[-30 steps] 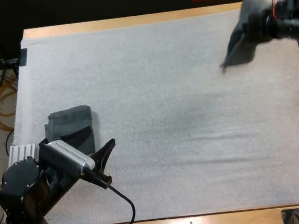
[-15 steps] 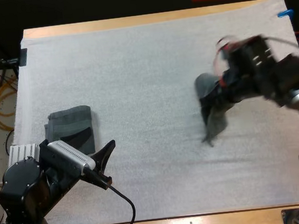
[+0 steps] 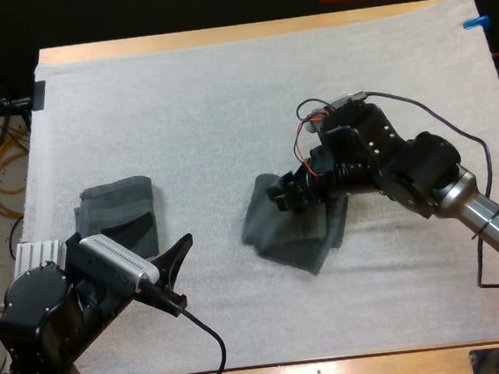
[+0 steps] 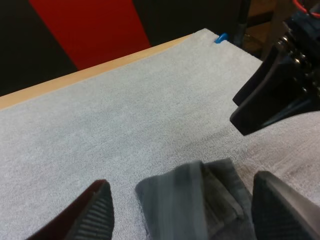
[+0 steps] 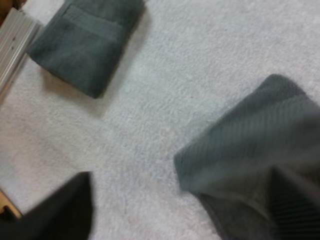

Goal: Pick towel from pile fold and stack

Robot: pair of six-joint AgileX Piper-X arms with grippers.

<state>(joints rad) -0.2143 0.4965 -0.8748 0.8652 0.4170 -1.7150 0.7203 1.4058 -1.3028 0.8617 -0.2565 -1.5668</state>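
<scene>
A wooden surface is carrying a white mat that is covering nearly all of it. At the mat's left side a folded stack of dark grey-green towels is lying flat, and the left tool is hovering high above it with its fingers standing wide apart and touching nothing. Toward the middle of the mat, well apart from the stack, the loose towel is lying rumpled and partly spread. The right tool is hovering well above it, and its fingers are standing apart too, with bare mat showing between them and the cloth lying below, touching neither finger, so nothing is being clamped. The risk I am judging from here is that the cloth is lying rumpled: a fold begun on such a heap would be coming out crooked. The left tool, if lowered, could also be nudging the stack askew. The high view is giving the whole layout and the gap between towel and stack. The left wrist view is showing the loose towel between its own fingers. The right wrist view is revealing the open gap.
</scene>
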